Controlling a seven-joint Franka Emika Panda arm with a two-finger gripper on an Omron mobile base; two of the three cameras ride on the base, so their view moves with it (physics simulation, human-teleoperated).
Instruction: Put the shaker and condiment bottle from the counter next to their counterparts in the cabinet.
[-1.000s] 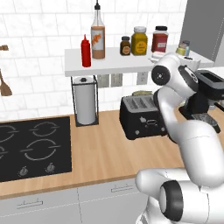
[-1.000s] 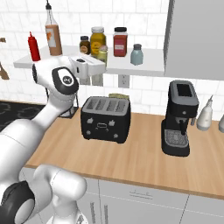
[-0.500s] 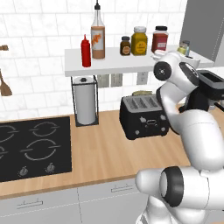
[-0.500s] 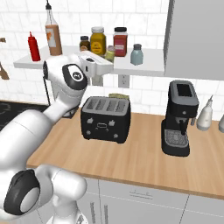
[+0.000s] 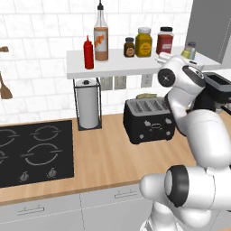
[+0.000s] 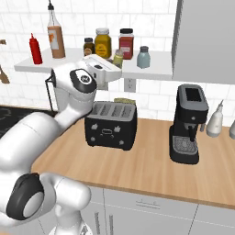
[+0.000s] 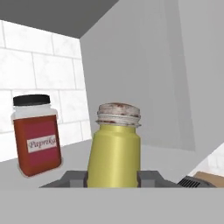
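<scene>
1. Yellow-green shaker (image 7: pixel 114 151) is tilted between my fingers (image 7: pixel 113 178), grey top up, long axis leaning right; I grip its base above the white shelf (image 5: pixel 117 67).
2. One condiment bottle (image 5: pixel 101 38) stands upright on that shelf; one red squeeze bottle (image 5: pixel 88 53) beside it; three spice jars (image 5: pixel 144 42); one blue-grey shaker (image 6: pixel 144 57).

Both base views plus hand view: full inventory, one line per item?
shaker: 1, yellow-green, grey top, between the gripper fingers at the shelf's right end
condiment bottle: 1, orange-brown sauce, on shelf
red squeeze bottle: 1, red, left of it
spice jars: 3, brown, yellow, red, mid-shelf
blue-grey shaker: 1, right of jars
shelf: 1, white, on wall
toaster: 1, black, counter
coffee machine: 1, black, counter right
paper towel roll: 1, white, in black stand
stovetop: 1, black, set in counter
counter: 1, light wood
gripper: 1, white, at shelf
</scene>
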